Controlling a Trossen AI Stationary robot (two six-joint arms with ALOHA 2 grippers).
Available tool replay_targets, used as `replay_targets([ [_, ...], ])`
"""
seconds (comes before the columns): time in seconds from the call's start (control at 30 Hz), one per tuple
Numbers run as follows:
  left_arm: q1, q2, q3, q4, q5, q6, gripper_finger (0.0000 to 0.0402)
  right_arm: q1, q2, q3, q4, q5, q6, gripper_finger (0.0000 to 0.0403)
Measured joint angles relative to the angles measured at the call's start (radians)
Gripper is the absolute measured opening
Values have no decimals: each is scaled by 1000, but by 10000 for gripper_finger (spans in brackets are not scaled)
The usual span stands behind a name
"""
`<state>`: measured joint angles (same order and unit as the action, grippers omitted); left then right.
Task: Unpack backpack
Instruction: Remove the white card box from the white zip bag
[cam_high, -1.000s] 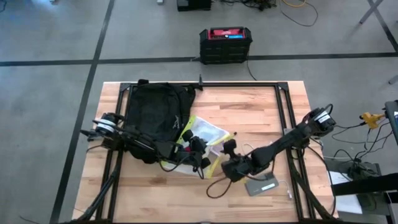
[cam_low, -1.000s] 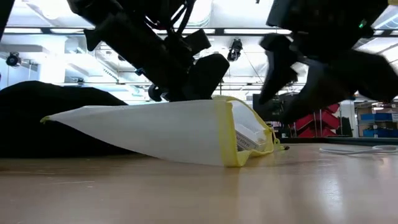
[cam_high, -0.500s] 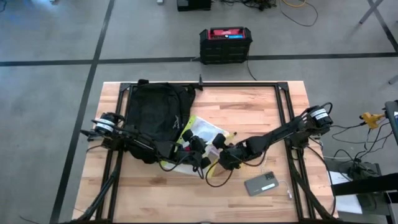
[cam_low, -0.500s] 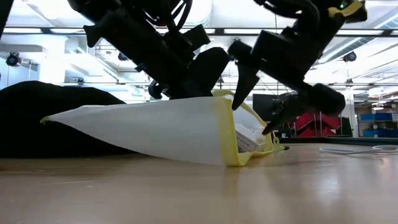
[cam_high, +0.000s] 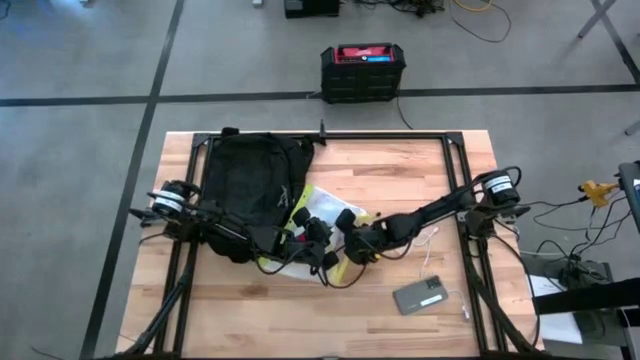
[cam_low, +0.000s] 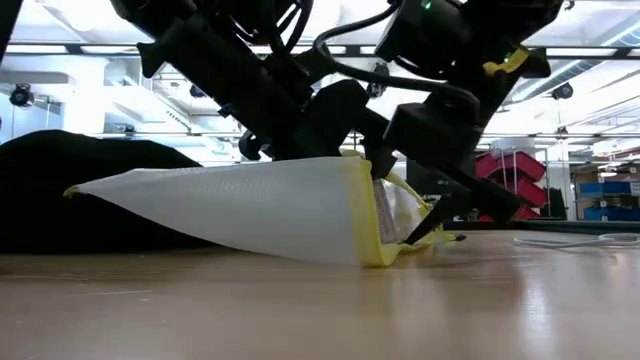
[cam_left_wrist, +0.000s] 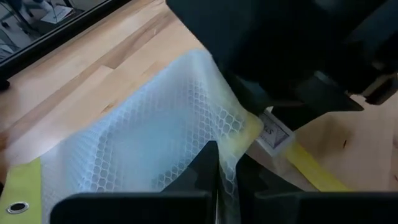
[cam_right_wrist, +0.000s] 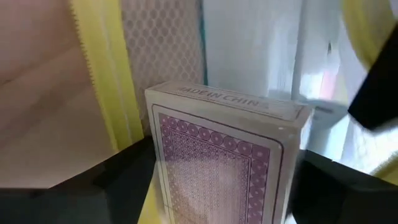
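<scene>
Lying beside the black backpack (cam_high: 250, 180), a yellow-edged mesh pouch (cam_low: 250, 205) is pinched by the left gripper (cam_left_wrist: 217, 180). A card box (cam_right_wrist: 227, 162) is grasped by the right gripper (cam_right_wrist: 217, 186); a phone (cam_high: 420, 296) lies apart.

Grey concrete floor (cam_high: 80, 60) with dark lines, black red-topped box (cam_high: 363, 72), bright ceiling lights (cam_low: 60, 30).

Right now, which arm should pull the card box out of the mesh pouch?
Right. The right gripper is at the pouch's mouth, the card box between its fingers. The left gripper pinches the pouch, so it is better kept as the anchor.
</scene>
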<state>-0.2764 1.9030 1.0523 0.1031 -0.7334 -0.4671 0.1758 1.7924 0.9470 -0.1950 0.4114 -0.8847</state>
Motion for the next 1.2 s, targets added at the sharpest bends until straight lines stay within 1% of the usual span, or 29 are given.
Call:
replay_targets([
  [0.07,0,0,0,-6,1,-8,0,-1,-1,0,-1,1,32,262],
  [0.17,0,0,0,-9,3,-10,0,-1,-9,0,-1,4,55,210],
  [0.23,0,0,0,-9,5,-12,0,5,-18,-2,-7,7,63,165],
  [0.37,0,0,0,-11,9,-14,0,20,-44,-6,-22,3,98,63],
  [0.4,0,0,0,-11,8,-14,0,24,-54,-5,-21,1,110,45],
  [0.53,1,0,0,-16,8,-14,0,54,-77,40,-87,4,194,45],
  [0.67,3,0,0,-18,8,-18,0,116,-83,133,-221,3,307,45],
  [0.87,3,0,0,-48,3,-39,0,216,-94,274,-522,-5,476,45],
  [0.97,3,0,0,-54,2,-44,0,212,-129,287,-680,-1,583,45],
  [1.07,3,0,0,-52,2,-49,0,175,-166,263,-796,13,681,45],
  [1.13,3,-1,0,-50,2,-49,0,132,-196,224,-821,35,712,45],
  [1.2,3,-6,0,-47,3,-50,0,68,-222,173,-815,89,714,45],
])
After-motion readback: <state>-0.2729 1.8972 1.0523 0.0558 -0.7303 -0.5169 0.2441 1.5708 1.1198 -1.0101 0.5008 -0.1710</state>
